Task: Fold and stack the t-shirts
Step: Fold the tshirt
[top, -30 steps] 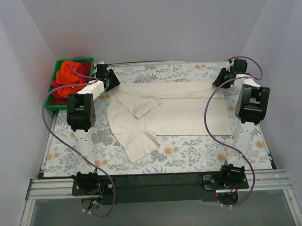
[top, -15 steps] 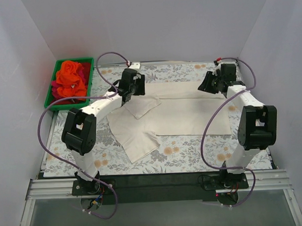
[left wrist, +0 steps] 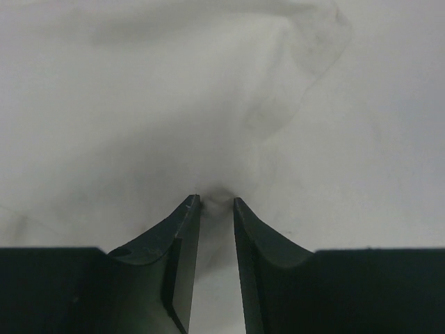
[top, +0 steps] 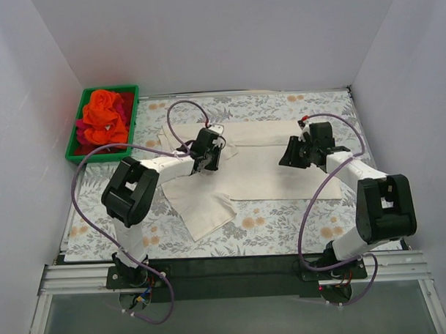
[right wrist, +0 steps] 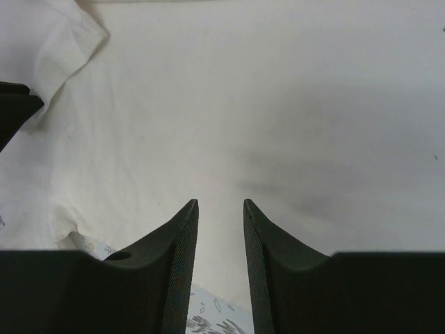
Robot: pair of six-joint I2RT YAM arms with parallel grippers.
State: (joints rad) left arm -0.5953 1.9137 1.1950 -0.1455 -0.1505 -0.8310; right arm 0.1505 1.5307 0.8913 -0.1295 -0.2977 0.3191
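Left gripper [left wrist: 216,200]: jaws nearly together, and a small pucker of cream cloth sits between the tips with creases fanning out from it. It reads as a pinch not yet taken on the shirt [top: 267,176]. Right gripper [right wrist: 220,202]: jaws stand a narrow gap apart just over flat cloth near the shirt's near edge, with tablecloth [top: 283,223] showing beneath. No pucker at the tips, so I can't tell if it grips anything.

The shirt lies spread mid-table, one sleeve folded in under the left gripper, the other sleeve out toward the near side. The orange shirt [top: 105,112] and red shirt [top: 81,129] are bunched in the green bin [top: 98,153] at the far left corner, untouched.

Change: a second ago the left gripper hung by the bin and the right at the far right corner of the shirt. Both have swung inward and now sit over the shirt's middle band, and the left jaws have narrowed. The cloth itself lies much as before.

Judgement: this is the reach for the next fold. The fold is early, and no stack has started.
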